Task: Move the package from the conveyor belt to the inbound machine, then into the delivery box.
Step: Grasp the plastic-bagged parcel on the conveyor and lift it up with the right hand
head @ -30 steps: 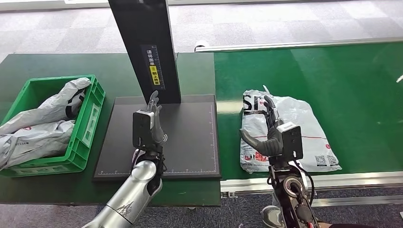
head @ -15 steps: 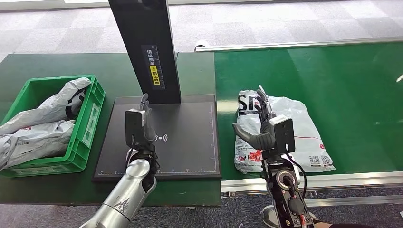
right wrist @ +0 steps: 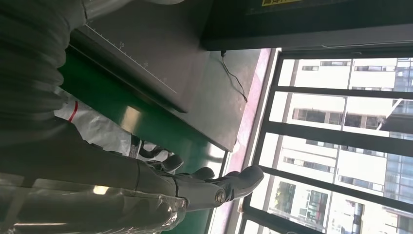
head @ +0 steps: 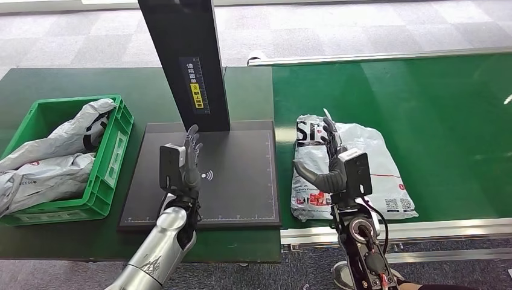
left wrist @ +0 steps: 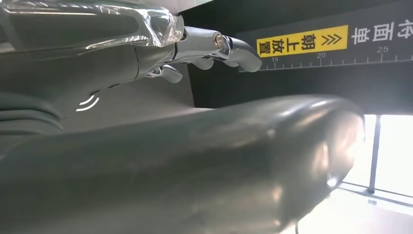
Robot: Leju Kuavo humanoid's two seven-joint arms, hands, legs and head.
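Hands (head: 183, 163) (head: 333, 164) upright, fingers apart, right over package (head: 362, 166), left over scanner plate (head: 241, 181).

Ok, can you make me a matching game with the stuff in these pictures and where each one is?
Things:
1. package
2. green crate
3. left hand
4. yellow label

Places:
A. on the black upright post
B. over the black scanner pad
C. on the green conveyor belt
D. on the dark table, grey bags inside

Pairs: 1-C, 2-D, 3-B, 4-A
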